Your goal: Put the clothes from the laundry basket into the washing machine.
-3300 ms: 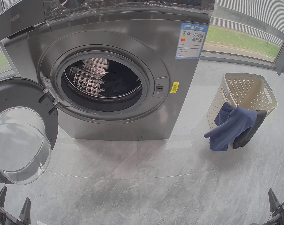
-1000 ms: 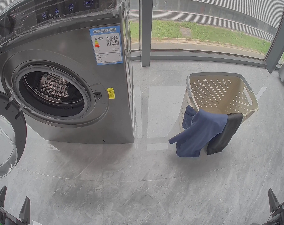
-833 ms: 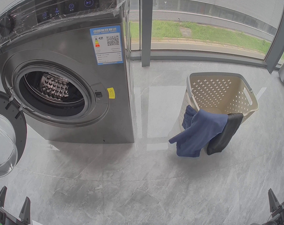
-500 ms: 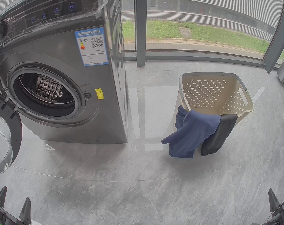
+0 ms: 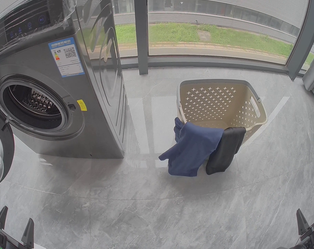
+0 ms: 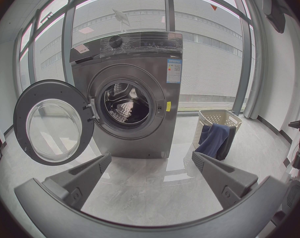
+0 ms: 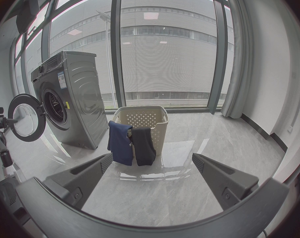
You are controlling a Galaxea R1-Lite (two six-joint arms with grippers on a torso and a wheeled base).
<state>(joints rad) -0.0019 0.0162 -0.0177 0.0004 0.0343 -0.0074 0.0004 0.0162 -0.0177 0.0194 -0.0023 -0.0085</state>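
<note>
Both arms are parked low and well short of the clothes. The left gripper [image 5: 16,214] is at our lower left with its fingers spread wide and nothing between them. The right gripper [image 5: 309,205] is at our lower right, also spread and holding nothing. Both hang over bare floor [image 5: 157,211].

The laundry basket [image 5: 215,81] stands upright on the floor ahead and slightly right, near the window [image 5: 212,25]. A blue garment [image 5: 191,149] is draped over its near rim, and most of it hangs down the outside wall. A black garment [image 5: 226,149] is draped over the same rim just to the right, touching the blue one.

The washing machine [image 5: 94,97] is on our left, apart from the basket. Its door [image 6: 52,123] is swung fully open to the left, so the drum [image 6: 127,103] is exposed. We see a dark patch low in the drum in the left wrist view. It could be fabric, but it is too dim to tell.
</note>
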